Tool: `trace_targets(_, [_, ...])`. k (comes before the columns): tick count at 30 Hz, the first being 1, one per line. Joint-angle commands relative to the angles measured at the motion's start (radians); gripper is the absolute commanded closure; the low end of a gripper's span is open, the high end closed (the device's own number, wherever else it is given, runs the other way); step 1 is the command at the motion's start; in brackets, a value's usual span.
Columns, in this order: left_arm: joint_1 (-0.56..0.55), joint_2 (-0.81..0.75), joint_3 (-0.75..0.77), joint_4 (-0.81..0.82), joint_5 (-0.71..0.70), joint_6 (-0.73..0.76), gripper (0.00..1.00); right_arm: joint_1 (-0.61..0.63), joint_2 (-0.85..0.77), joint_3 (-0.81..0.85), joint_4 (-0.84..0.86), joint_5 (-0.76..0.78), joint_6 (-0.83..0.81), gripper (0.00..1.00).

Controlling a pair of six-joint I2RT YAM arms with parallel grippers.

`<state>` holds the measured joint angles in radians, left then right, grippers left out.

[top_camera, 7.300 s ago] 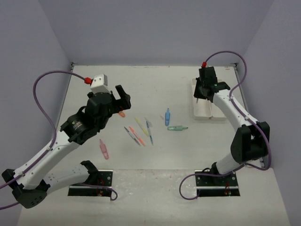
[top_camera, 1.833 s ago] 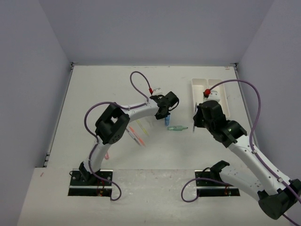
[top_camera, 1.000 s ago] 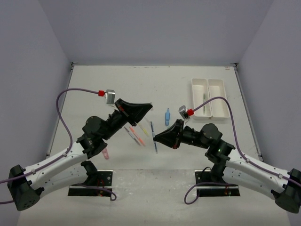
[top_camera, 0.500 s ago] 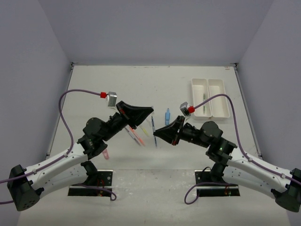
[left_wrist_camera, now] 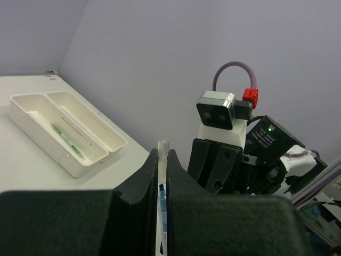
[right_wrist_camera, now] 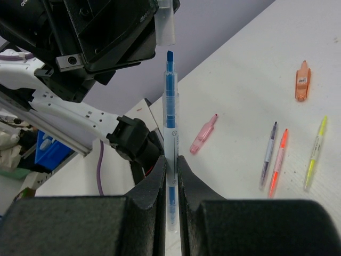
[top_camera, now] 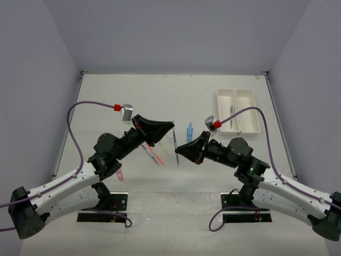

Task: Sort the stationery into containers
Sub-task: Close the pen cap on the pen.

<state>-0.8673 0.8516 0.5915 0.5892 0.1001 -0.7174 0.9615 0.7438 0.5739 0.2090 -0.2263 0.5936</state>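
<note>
**A:** Where is the pen?

**B:** The blue pen [right_wrist_camera: 170,106] stands upright above the middle of the bench [top_camera: 133,96], between the two arms. The right tool [right_wrist_camera: 170,160] has its jaws closed tight on the lower barrel. The barrel is clear plastic with a blue core, and the blue tip at the top is bare.

**A:** And the cap?

**B:** The clear cap [right_wrist_camera: 164,24] is a short frosted tube just above the tip, not touching it. The left tool [left_wrist_camera: 163,156] is clamped narrow on it.

**A:** Any writing?

**B:** There are white letters on the black housing [right_wrist_camera: 112,26], cut off at the edge and unreadable. The orange marker [right_wrist_camera: 302,80] has a pale label, too small to read.

**A:** What lies below?

**B:** On the matte white bench there is a stubby pink marker [right_wrist_camera: 204,141]. A slim grey pen [right_wrist_camera: 268,154], orange pen [right_wrist_camera: 278,160] and yellow pen [right_wrist_camera: 315,152] lie side by side. A blue marker [top_camera: 189,130] is nearby.

**A:** And the containers?

**B:** Two white trays [left_wrist_camera: 37,133] of smooth plastic with rounded corners sit side by side at the far right. A green pen [left_wrist_camera: 66,138] lies in the one nearer the middle.
</note>
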Motion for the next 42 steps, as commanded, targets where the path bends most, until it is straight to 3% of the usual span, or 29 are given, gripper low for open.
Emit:
trace_targets(1, [-0.004,-0.006,0.007,0.047,0.010,0.016,1.00,0.004,-0.020,0.051,-0.004,0.029,-0.021,1.00])
trace_targets(28, [-0.004,0.007,-0.028,0.101,0.055,-0.003,1.00,0.003,0.052,0.186,-0.013,0.144,-0.024,1.00])
trace_targets(34, [-0.004,0.001,-0.035,0.100,0.062,0.004,1.00,0.003,0.064,0.228,0.073,0.101,-0.025,1.00])
trace_targets(42, [-0.006,-0.005,0.053,-0.054,0.090,0.088,1.00,0.003,0.072,0.254,0.015,0.128,-0.089,1.00])
